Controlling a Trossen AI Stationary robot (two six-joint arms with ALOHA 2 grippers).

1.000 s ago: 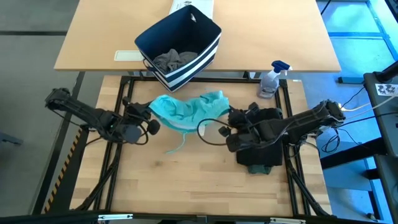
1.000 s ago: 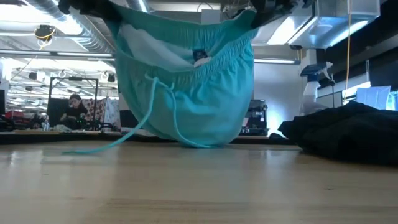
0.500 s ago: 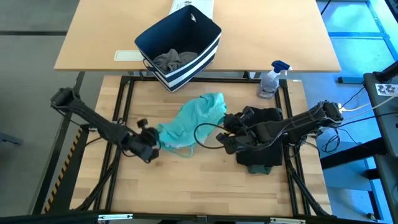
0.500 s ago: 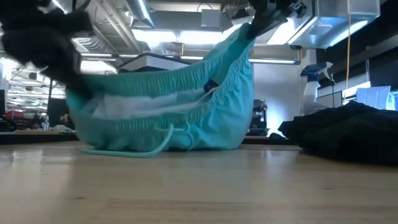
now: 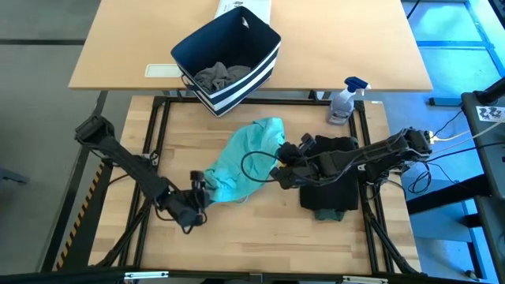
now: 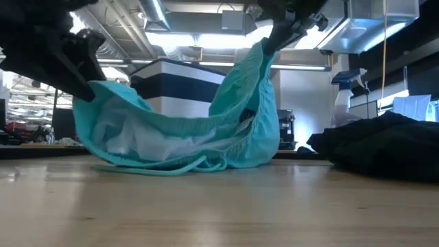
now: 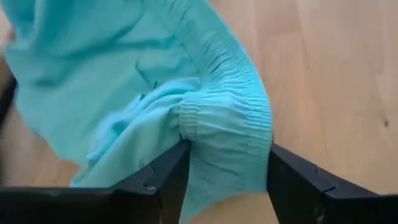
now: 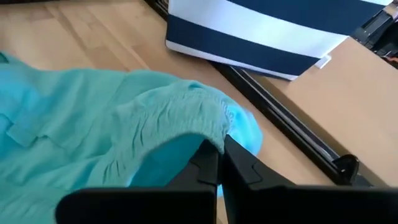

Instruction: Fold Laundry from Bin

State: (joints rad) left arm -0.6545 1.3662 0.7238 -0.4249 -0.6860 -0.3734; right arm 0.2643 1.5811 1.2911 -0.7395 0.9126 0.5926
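Teal cloth [image 5: 241, 158] — a garment with a gathered elastic waistband — lies stretched across the middle of my wooden table [image 5: 260, 229], between my two grippers. My left gripper [image 5: 197, 201] sits low at the near-left end of the garment; its fingers [image 7: 165, 177] stand apart, one on each side of the bunched waistband, with the cloth filling the gap between them but not pinched. My right gripper [image 5: 278, 172] is at the garment's right edge, its jaws closed together on a fold of the teal fabric; in the low view that corner is lifted well clear of the table while the rest sags down to the surface, a drawstring loop [image 6: 182, 167] trailing on the wood. Beneath the right arm, on the right part of the table, rests a heap of black laundry [image 5: 331, 189] with an olive-green piece [image 5: 330, 214] showing at its near edge. The bin [image 5: 229, 59] — navy fabric with white stripes at its base — stands on the lighter table [image 5: 355, 47] beyond, holding a grey garment [image 5: 222, 76]. A spray bottle [image 5: 345, 100] stands at the far right edge of my table.
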